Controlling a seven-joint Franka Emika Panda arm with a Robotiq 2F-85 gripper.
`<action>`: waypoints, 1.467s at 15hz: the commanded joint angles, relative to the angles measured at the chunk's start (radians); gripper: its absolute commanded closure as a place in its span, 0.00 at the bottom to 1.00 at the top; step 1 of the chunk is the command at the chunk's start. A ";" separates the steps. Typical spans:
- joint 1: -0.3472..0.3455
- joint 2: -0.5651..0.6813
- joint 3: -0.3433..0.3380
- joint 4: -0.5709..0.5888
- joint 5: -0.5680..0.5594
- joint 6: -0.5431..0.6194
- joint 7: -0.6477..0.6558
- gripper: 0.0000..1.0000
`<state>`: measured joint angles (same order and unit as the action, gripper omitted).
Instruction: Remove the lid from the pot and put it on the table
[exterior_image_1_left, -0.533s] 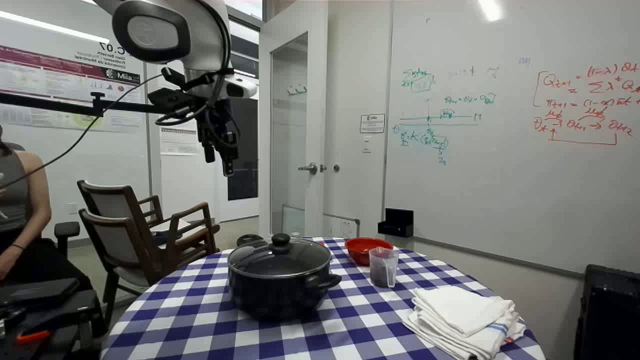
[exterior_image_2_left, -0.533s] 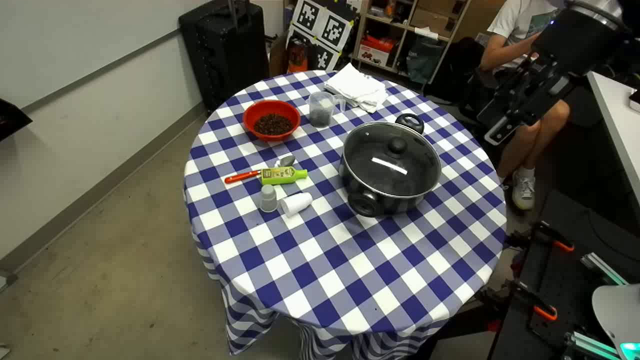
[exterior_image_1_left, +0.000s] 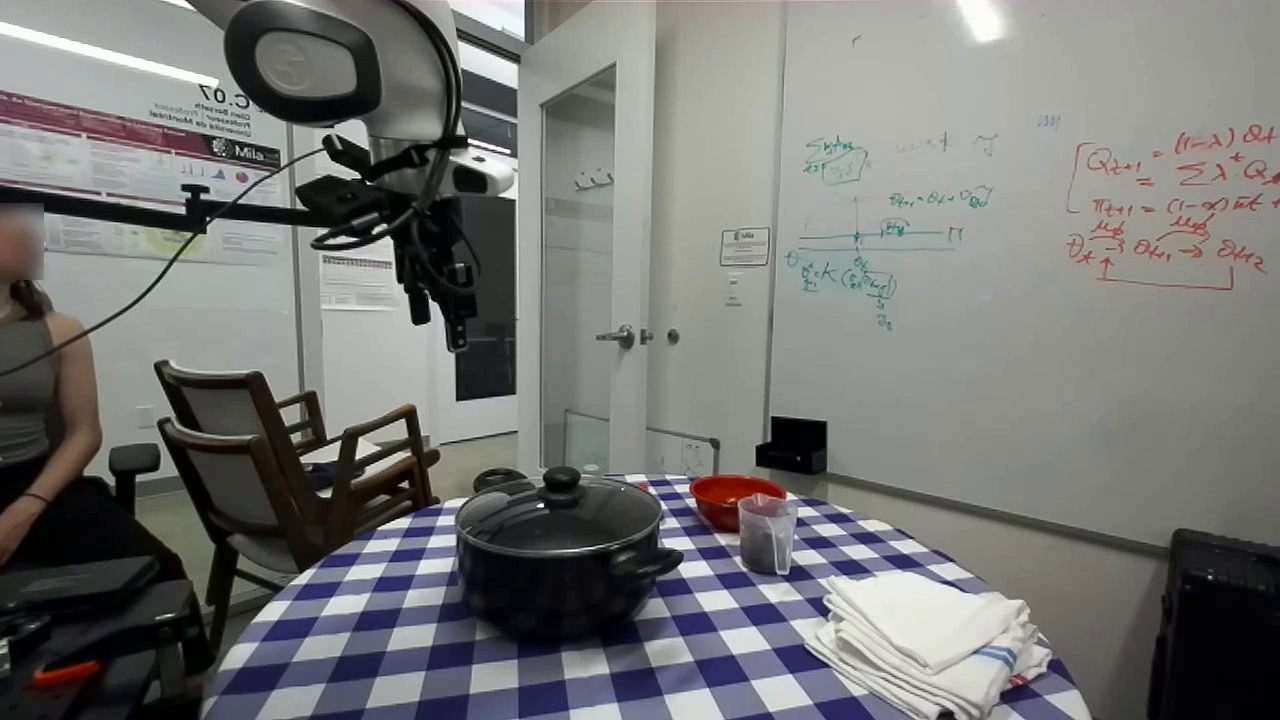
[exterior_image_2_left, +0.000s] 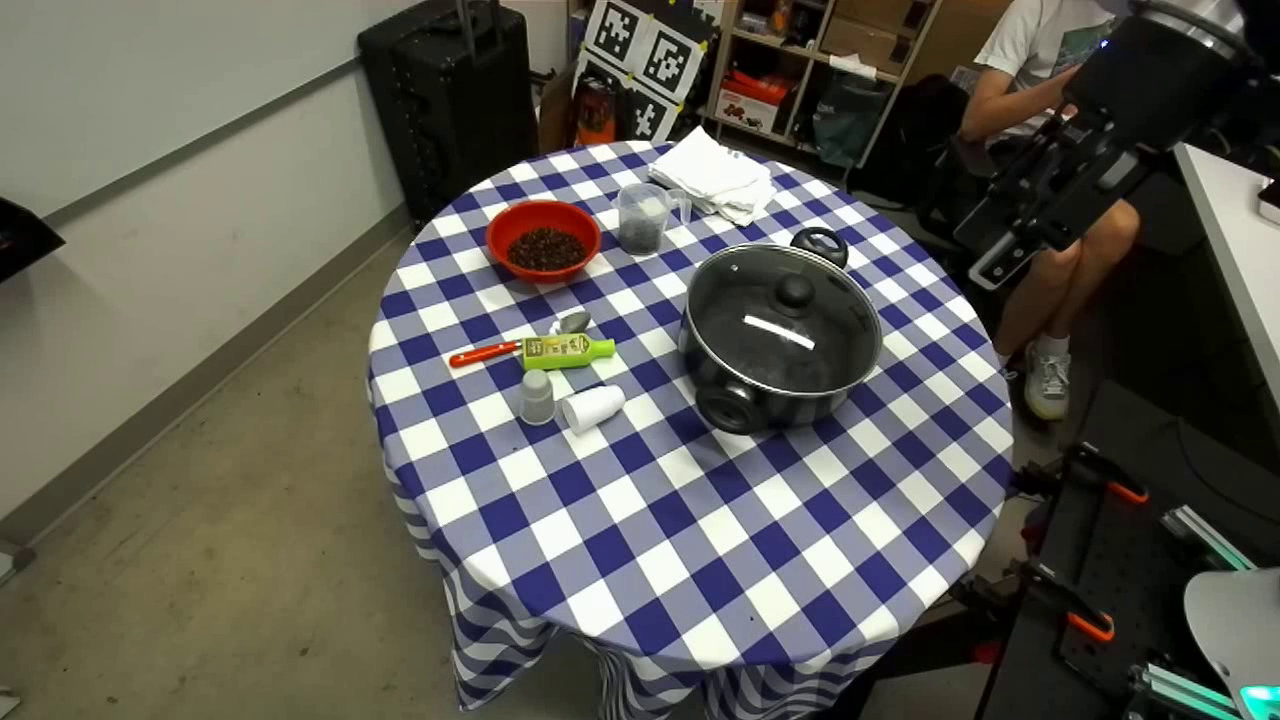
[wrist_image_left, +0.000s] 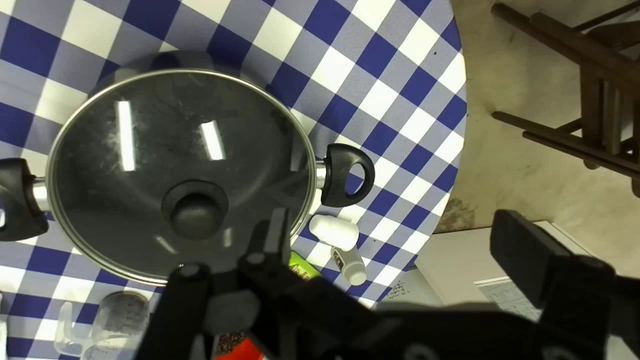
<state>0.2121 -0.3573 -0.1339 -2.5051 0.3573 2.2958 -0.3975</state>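
Hanging unmoved, my fingers (exterior_image_1_left: 458, 328) show in an exterior view, where a seated person (exterior_image_1_left: 30, 420) has shifted into fuller sight. In an exterior view, the lid (exterior_image_2_left: 783, 312) still covers the pot (exterior_image_2_left: 808, 408). In the wrist view, I'm spread wide.

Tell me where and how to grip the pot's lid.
Best pinch the lid by its black knob, probably from straight above: the knob stands up at its centre, and the lid sits level on the pot. The side handles are the pot's.
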 joint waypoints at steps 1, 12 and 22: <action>-0.025 0.001 0.024 0.002 0.010 -0.004 -0.007 0.00; -0.025 0.001 0.024 0.002 0.010 -0.004 -0.007 0.00; -0.072 0.137 0.024 0.076 -0.086 -0.046 -0.026 0.00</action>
<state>0.1776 -0.3320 -0.1174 -2.4990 0.3190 2.2876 -0.3975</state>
